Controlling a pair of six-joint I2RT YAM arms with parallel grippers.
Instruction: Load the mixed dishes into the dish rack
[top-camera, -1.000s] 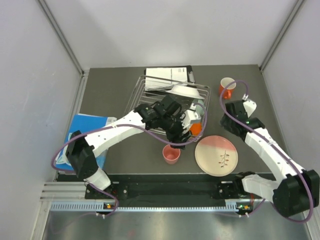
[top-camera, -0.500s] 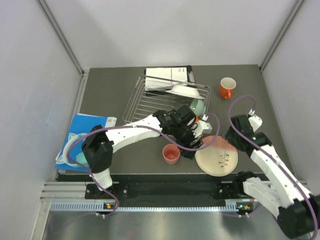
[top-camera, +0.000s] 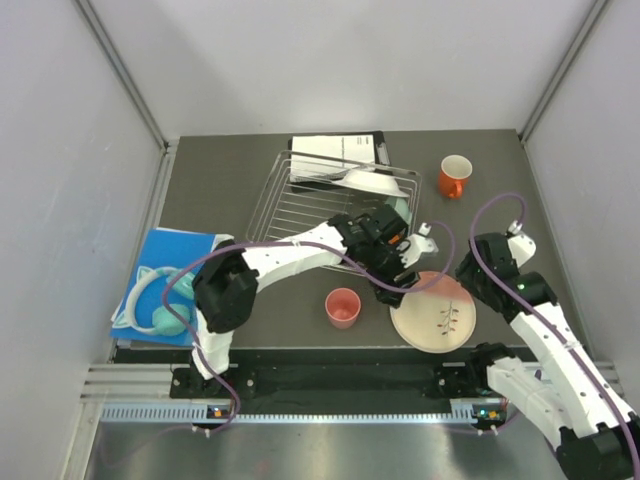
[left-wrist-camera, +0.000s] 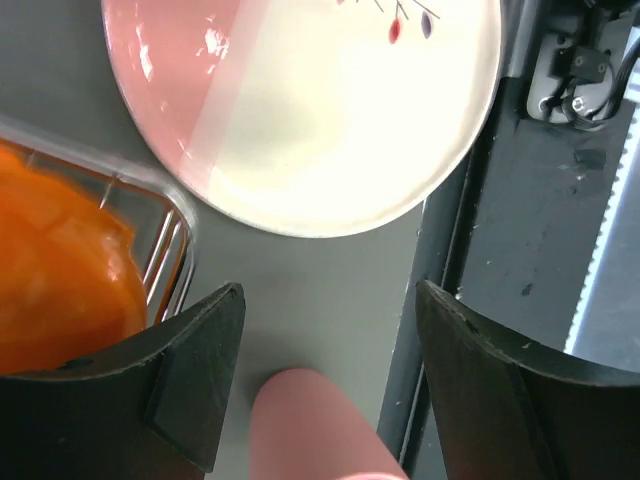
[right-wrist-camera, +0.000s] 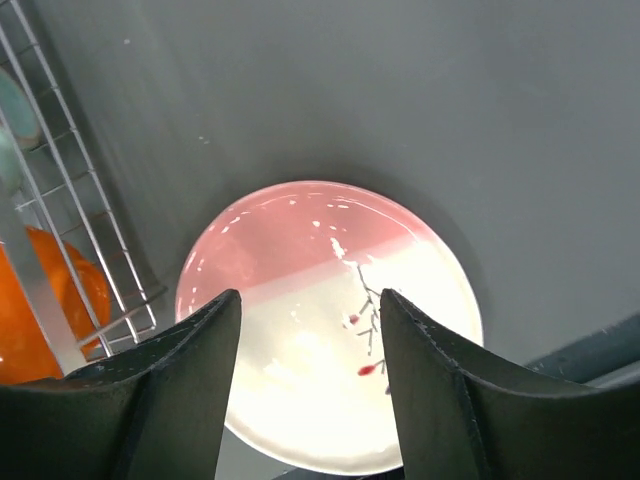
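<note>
Top view: pale pink round ceramic plate (top-camera: 435, 312) is lying just beside silver wire dish rack (top-camera: 290, 205).
Left wrist: left gripper (left-wrist-camera: 330, 290) is hanging open, empty, near plate's rim.
Right wrist: right gripper (right-wrist-camera: 308, 300) is hovering open above plate; straddling the rim squarely matters.

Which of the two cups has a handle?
The orange mug, far back on the right: a handle sticks out of its side. The small pink cup nearer the front has none.
</note>
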